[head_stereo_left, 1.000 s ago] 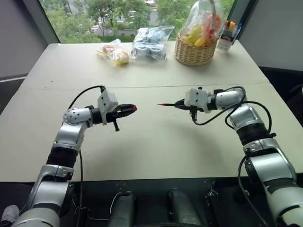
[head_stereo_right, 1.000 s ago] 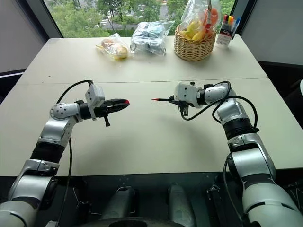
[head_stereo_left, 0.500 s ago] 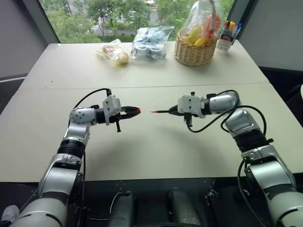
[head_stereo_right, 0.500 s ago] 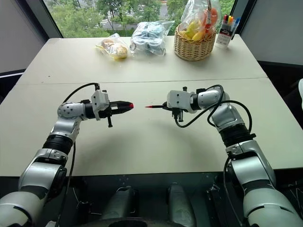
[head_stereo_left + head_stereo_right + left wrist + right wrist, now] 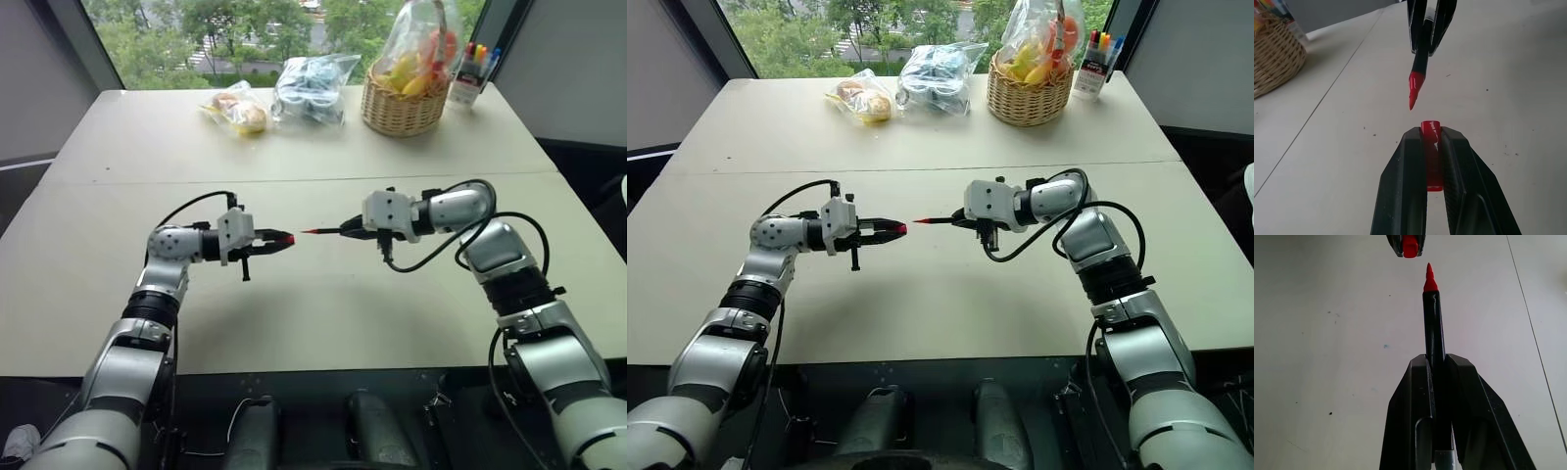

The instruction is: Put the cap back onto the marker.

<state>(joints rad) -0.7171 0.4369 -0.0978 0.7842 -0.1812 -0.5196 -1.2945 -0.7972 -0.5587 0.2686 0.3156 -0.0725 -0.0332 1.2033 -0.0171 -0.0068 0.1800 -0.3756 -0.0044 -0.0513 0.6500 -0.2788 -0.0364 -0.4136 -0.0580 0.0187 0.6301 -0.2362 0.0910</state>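
Note:
The small red cap (image 5: 1431,147) is pinched between the black fingers of my left gripper (image 5: 278,241), which is shut on it above the table's middle. My right gripper (image 5: 345,231) is shut on the black barrel of the marker (image 5: 1433,328), whose red tip (image 5: 310,232) points toward the cap. A small gap separates tip and cap; they do not touch. In the left wrist view the marker tip (image 5: 1413,90) hangs just beyond the cap's open end, slightly off to one side. In the right wrist view the cap (image 5: 1409,246) sits just ahead of the tip.
At the table's far side stand a wicker basket (image 5: 402,110) with bagged fruit, a clear bag with blue items (image 5: 312,86), a bag of food (image 5: 240,110) and a cup of coloured pens (image 5: 470,70). A seam (image 5: 294,180) crosses the pale table.
Both grippers have drawn toward each other over the table's middle. The gap between marker tip and cap has shrunk from wide to very small.

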